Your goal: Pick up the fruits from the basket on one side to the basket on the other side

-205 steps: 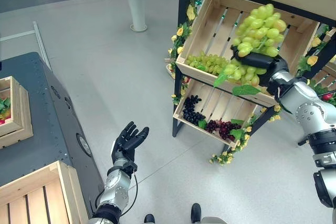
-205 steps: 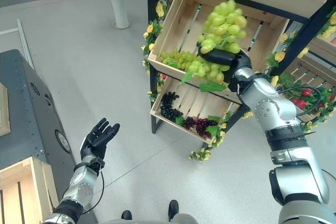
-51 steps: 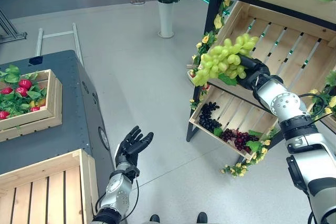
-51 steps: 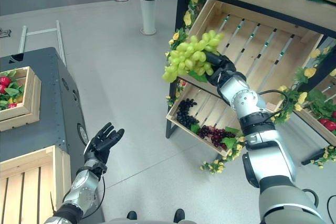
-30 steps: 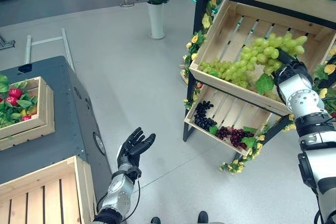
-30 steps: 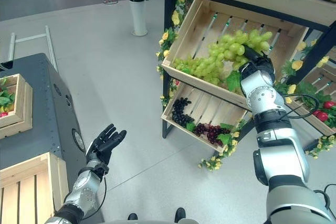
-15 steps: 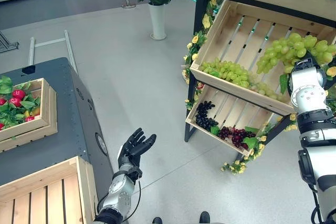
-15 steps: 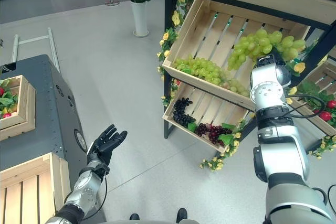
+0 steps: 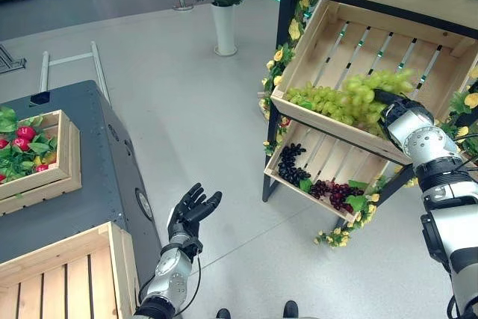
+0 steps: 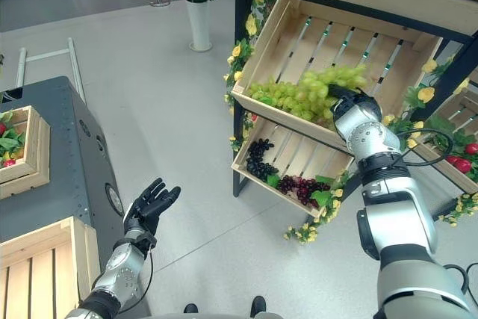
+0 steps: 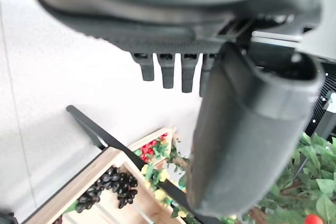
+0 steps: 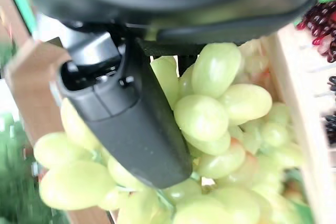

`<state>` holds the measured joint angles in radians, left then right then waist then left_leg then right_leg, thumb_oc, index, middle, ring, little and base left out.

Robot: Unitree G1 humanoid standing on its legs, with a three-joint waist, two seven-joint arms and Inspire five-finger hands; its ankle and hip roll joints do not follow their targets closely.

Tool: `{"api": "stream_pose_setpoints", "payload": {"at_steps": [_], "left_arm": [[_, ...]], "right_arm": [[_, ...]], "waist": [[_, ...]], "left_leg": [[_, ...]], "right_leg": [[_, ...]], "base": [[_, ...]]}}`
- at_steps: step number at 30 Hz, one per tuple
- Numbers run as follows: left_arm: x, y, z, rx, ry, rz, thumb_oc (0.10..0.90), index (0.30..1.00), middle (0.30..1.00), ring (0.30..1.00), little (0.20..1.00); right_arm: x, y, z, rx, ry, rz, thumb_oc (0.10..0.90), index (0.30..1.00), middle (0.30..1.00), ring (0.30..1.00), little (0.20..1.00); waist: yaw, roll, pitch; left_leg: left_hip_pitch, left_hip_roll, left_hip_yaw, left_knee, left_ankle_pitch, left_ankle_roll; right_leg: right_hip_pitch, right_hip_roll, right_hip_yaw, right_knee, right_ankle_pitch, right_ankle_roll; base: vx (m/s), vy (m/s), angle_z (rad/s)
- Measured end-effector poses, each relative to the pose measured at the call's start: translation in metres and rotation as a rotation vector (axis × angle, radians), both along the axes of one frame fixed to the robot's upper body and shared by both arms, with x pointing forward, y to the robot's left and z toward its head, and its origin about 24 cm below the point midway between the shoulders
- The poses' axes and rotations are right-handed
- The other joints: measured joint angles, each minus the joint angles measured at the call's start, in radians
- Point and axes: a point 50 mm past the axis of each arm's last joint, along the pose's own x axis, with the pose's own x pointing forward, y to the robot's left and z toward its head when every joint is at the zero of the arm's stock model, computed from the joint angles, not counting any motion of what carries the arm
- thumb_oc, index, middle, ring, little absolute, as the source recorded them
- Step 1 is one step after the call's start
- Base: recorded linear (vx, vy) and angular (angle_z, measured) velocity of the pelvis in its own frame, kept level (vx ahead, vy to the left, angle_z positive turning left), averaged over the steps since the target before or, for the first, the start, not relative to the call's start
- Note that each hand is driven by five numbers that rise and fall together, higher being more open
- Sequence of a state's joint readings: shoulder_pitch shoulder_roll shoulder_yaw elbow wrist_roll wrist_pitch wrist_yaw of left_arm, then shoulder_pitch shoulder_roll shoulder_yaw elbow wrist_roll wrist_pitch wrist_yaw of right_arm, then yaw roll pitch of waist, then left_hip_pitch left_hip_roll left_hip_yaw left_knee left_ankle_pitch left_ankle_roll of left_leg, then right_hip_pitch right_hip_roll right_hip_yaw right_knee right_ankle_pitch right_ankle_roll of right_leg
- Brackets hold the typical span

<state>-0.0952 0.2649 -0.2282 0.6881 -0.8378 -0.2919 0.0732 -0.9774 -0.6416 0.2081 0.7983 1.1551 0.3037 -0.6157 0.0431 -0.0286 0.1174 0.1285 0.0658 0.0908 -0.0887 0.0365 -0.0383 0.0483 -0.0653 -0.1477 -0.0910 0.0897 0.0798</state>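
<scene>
My right hand (image 9: 394, 110) is opening to let go of a bunch of green grapes (image 9: 367, 93) low in the upper wooden crate (image 9: 323, 119) of the shelf, against a second green bunch (image 9: 317, 98) lying there. In the right wrist view the thumb (image 12: 131, 121) presses across the green grapes (image 12: 202, 116). My left hand (image 9: 190, 211) hangs open over the floor, palm up, beside the grey cart (image 9: 97, 184). An empty slatted crate (image 9: 67, 278) sits on the cart's near end.
The lower shelf crate (image 9: 280, 183) holds dark grapes (image 9: 290, 173) and red grapes (image 9: 336, 193). A crate of red fruit and leaves (image 9: 33, 151) sits on the cart's far end. A potted plant (image 9: 224, 24) stands behind. Open floor lies between cart and shelf.
My right hand has brought the green bunch down and leftwards from above the crate's right end into the crate, onto the other green grapes. The left hand has stayed put.
</scene>
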Motion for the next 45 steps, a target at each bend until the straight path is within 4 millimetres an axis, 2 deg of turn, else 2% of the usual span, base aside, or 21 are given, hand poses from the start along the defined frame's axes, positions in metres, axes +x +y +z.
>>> {"api": "stream_pose_setpoints", "payload": {"at_steps": [12,16,19,25,37,45], "left_arm": [[0.0,0.0,0.0,0.001,0.0,0.0,0.8,0.9,0.9,0.9,0.9],[0.0,0.0,0.0,0.002,0.0,0.001,0.8,0.9,0.9,0.9,0.9],[0.0,0.0,0.0,0.001,0.0,-0.002,0.8,0.9,0.9,0.9,0.9],[-0.001,0.001,0.0,0.004,-0.001,-0.003,0.8,0.9,0.9,0.9,0.9],[0.0,0.003,0.001,0.005,-0.009,-0.017,0.8,0.9,0.9,0.9,0.9],[0.0,0.004,0.001,0.008,-0.014,-0.024,0.8,0.9,0.9,0.9,0.9]], "right_arm": [[0.005,-0.005,0.027,-0.428,0.066,0.169,0.8,0.9,0.9,0.9,0.9],[0.006,-0.01,0.034,-0.643,0.125,0.217,0.8,0.9,0.9,0.9,0.9],[0.008,-0.016,0.052,-0.94,0.233,0.27,0.8,0.9,0.9,0.9,0.9],[0.007,-0.022,0.084,-1.201,0.31,0.263,0.8,0.9,0.9,0.9,0.9],[0.004,-0.034,0.084,-1.458,0.466,0.205,0.8,0.9,0.9,0.9,0.9],[0.006,-0.029,0.085,-1.757,0.53,0.28,0.8,0.9,0.9,0.9,0.9]], "waist": [[0.002,-0.01,-0.001],[0.002,-0.018,-0.001],[0.002,-0.019,-0.001],[0.004,-0.02,-0.001],[0.005,-0.021,-0.001],[0.005,-0.019,0.0]], "left_leg": [[0.0,0.0,0.0,0.0,0.0,0.0],[0.0,-0.001,0.0,0.0,0.0,0.0],[0.0,-0.001,0.0,0.0,0.0,0.0],[-0.001,-0.001,0.0,0.0,0.0,0.0],[-0.009,-0.001,-0.002,0.0,0.0,0.0],[-0.01,-0.001,-0.003,0.0,0.0,0.0]], "right_leg": [[0.0,0.0,-0.001,0.0,0.0,0.001],[0.0,-0.001,-0.001,0.0,0.0,0.001],[0.0,-0.001,-0.001,0.0,0.0,0.001],[-0.001,-0.001,-0.001,0.0,0.0,0.001],[-0.007,-0.002,-0.003,0.0,0.0,0.001],[-0.008,-0.002,-0.005,0.0,0.0,0.001]], "base": [[0.0,0.0,0.0],[0.0,0.0,0.0],[0.0,0.0,0.0],[0.0,0.0,0.0],[0.0,0.0,0.0],[0.0,0.0,0.0]]}}
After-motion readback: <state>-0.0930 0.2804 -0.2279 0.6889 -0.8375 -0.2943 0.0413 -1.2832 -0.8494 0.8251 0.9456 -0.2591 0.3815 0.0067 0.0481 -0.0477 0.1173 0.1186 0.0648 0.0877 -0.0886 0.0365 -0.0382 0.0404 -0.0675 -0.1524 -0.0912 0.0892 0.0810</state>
